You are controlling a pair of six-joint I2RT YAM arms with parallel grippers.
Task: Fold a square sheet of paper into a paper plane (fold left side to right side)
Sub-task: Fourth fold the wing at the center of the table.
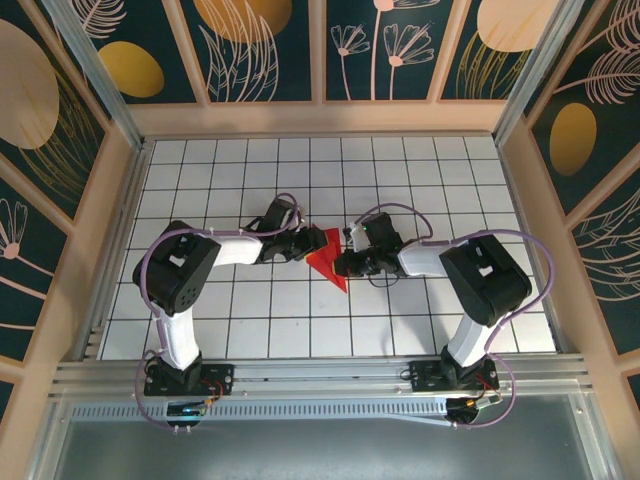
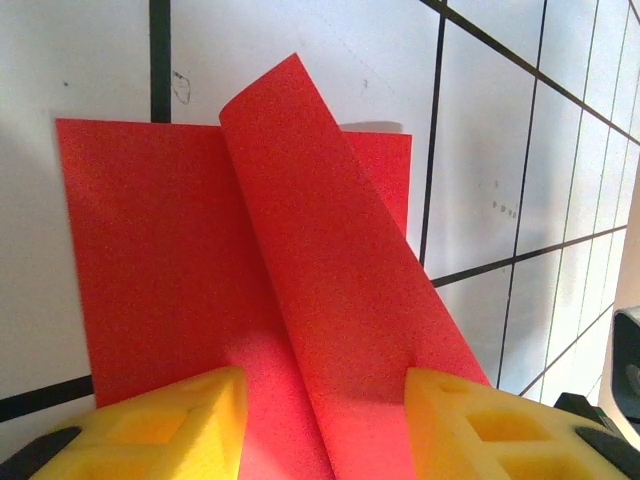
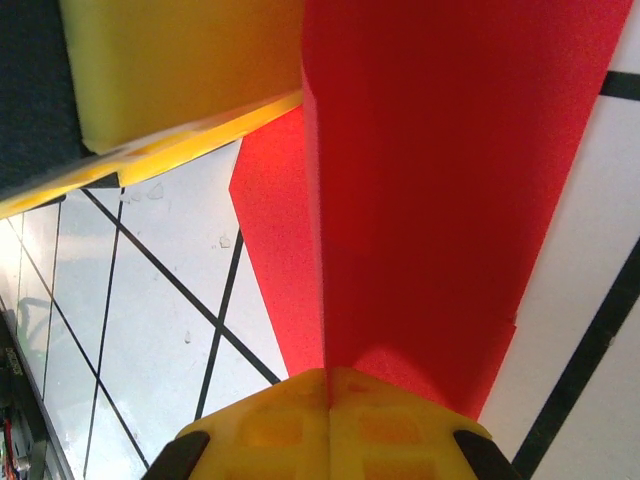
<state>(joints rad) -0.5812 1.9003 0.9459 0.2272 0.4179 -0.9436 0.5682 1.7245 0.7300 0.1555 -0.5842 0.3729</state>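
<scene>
The red sheet of paper point(image 1: 325, 258) lies partly folded on the white grid table point(image 1: 400, 180), between the two grippers. My left gripper point(image 1: 305, 245) is at its left edge. In the left wrist view the gripper point(image 2: 325, 425) is open, its yellow fingers point(image 2: 170, 420) spread on either side of the sheet point(image 2: 330, 250), which has one flap curling up off the flat layer. My right gripper point(image 1: 348, 262) is at the sheet's right side. In the right wrist view it point(image 3: 328, 400) is shut on the raised fold of the paper point(image 3: 440, 180). A left finger point(image 3: 180, 70) shows beyond.
A wooden frame wall point(image 1: 320, 118) bounds the table at the back and on both sides. A metal rail point(image 1: 320, 375) carrying both arm bases runs along the near edge. Open grid tiles surround the paper.
</scene>
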